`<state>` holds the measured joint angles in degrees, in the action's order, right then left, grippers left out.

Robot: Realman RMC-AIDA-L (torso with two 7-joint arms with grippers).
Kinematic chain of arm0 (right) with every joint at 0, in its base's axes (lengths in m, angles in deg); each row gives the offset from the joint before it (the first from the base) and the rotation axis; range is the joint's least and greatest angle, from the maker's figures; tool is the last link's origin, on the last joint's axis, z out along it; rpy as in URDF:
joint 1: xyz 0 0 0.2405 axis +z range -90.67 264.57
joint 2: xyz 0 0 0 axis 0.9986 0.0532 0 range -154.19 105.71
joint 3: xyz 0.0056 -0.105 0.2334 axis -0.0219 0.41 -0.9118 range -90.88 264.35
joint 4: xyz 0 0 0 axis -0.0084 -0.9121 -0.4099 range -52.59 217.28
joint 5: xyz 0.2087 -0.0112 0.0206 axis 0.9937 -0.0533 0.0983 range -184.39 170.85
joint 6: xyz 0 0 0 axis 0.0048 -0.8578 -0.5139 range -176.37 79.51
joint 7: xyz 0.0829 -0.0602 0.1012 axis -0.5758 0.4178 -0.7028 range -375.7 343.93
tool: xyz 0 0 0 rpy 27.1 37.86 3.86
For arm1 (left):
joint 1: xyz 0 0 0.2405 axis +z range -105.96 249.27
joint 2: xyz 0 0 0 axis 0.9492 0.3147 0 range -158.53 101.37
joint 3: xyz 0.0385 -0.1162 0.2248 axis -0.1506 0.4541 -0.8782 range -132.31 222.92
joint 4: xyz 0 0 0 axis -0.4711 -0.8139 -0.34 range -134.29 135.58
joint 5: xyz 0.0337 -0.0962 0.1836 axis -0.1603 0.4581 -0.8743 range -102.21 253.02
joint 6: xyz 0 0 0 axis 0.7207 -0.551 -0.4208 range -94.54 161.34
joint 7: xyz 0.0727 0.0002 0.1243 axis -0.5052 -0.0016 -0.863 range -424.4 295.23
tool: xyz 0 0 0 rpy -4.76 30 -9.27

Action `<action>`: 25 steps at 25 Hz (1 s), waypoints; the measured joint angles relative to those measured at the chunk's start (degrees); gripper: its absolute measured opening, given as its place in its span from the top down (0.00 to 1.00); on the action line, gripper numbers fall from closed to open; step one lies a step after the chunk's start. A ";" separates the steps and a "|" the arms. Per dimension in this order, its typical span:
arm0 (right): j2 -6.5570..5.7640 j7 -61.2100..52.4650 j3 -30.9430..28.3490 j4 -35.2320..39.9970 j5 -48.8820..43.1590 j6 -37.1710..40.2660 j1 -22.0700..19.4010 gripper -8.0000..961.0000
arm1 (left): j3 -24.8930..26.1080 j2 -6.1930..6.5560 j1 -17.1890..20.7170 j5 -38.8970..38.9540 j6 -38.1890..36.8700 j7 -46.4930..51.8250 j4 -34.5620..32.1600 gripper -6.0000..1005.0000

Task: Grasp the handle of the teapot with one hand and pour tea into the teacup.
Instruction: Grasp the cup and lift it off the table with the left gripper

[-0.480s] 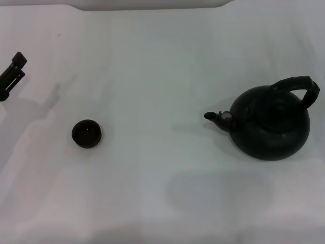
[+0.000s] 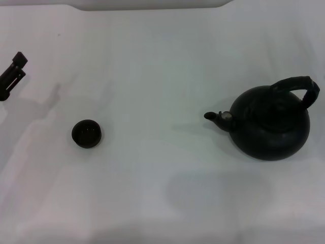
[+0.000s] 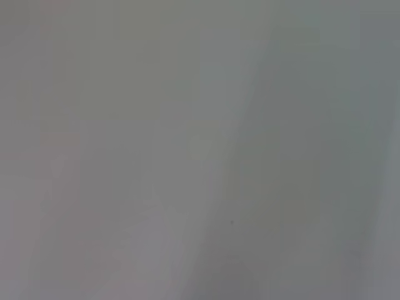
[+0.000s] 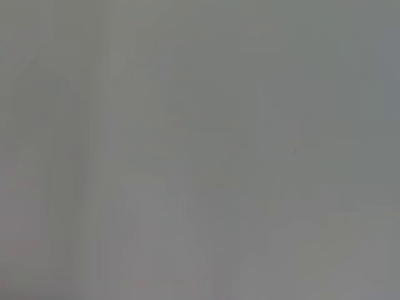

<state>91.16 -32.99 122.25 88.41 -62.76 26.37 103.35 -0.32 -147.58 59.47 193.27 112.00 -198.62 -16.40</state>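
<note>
The matte-black teapot stands on the white table at the right of the head view, its short spout with a silvery ring pointing left. Its arched handle rises over the top right of the body. The small dark teacup stands upright at the left, far from the teapot. My left gripper shows at the far left edge, above and left of the cup, touching nothing. My right gripper is out of view. Both wrist views show only bare grey surface.
The white table fills the head view. Its far edge runs along the top. A soft shadow lies on the table in front of the teapot.
</note>
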 joint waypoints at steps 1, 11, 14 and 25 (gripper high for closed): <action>0.00 0.00 0.00 0.00 0.00 0.00 0.00 0.09 | 0.00 0.00 0.00 0.00 0.02 0.00 0.00 0.16; 0.00 -0.01 0.03 0.03 0.01 0.60 0.03 0.09 | -0.05 0.02 0.15 0.00 0.14 0.26 0.00 0.16; 0.00 -0.07 0.06 0.01 0.01 1.20 -0.11 0.09 | 0.03 0.16 0.21 -0.03 0.19 1.43 -0.16 0.16; 0.00 -0.10 0.09 0.21 0.00 1.66 -0.03 0.09 | -1.47 -0.24 2.68 -14.16 -7.09 28.08 -20.17 0.15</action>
<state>91.16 -33.09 122.33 88.61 -62.76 28.03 103.32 -1.79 -147.82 62.15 179.11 104.91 -170.54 -36.58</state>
